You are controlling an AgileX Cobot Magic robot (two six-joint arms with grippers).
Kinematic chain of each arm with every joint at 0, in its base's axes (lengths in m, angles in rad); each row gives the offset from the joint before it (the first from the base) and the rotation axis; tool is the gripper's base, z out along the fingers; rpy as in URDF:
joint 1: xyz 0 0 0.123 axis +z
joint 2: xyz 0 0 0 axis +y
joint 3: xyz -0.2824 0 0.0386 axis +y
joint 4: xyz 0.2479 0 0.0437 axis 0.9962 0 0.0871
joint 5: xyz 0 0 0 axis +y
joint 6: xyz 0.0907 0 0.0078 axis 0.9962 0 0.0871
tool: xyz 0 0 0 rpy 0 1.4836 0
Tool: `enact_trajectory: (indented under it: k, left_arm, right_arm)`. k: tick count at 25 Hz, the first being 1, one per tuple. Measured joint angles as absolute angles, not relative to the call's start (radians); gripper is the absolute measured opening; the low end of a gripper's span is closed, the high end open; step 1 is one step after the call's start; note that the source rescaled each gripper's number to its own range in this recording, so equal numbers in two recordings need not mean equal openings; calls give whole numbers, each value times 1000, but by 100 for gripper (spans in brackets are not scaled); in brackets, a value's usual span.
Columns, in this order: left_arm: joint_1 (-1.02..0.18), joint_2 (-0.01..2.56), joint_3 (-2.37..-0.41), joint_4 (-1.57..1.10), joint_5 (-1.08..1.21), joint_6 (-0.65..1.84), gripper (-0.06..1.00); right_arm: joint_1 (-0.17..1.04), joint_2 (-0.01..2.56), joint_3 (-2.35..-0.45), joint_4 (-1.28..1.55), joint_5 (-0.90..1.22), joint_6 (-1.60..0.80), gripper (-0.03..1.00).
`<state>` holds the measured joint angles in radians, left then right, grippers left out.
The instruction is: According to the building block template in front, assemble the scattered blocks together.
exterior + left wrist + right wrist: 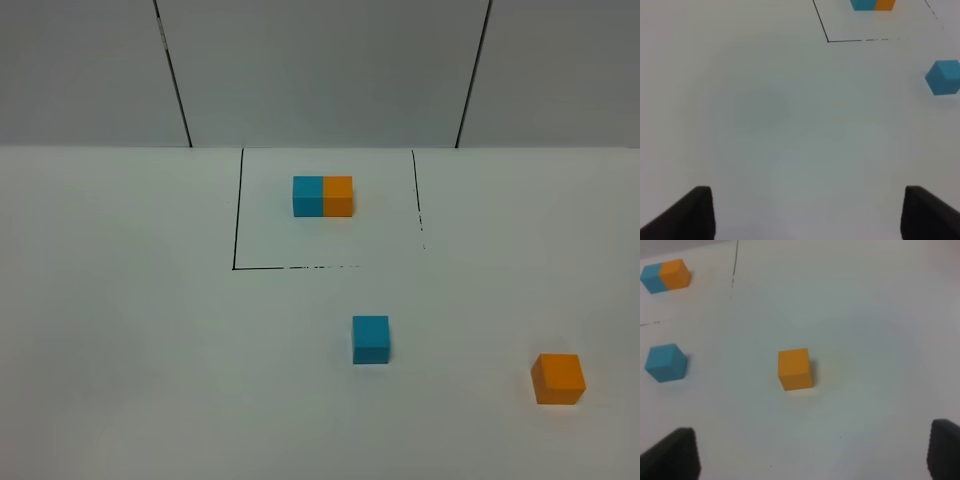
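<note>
Two matte, sharp-edged cubes lie apart on the smooth white surface (120, 330): the cyan-blue cube (370, 339) nearer me than the blue-orange template bar (322, 196), the orange cube (558, 379) farther right. My left hand (807, 212) and right hand (810, 452) are spread wide, grasping nothing.

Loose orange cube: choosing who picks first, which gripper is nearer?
Right. The right gripper faces the loose orange cube, centred ahead of its fingers; the left gripper has it out of view.
</note>
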<state>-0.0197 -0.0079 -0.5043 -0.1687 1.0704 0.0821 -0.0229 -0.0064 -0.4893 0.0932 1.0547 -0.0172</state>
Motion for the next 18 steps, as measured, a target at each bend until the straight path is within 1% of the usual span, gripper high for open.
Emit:
enact_trajectory:
  k: [18]
  left_arm:
    - [-20, -8, -504, -169, 1070, 82, 61]
  right_arm:
    - [-23, -6, -489, 93, 1055, -17, 82]
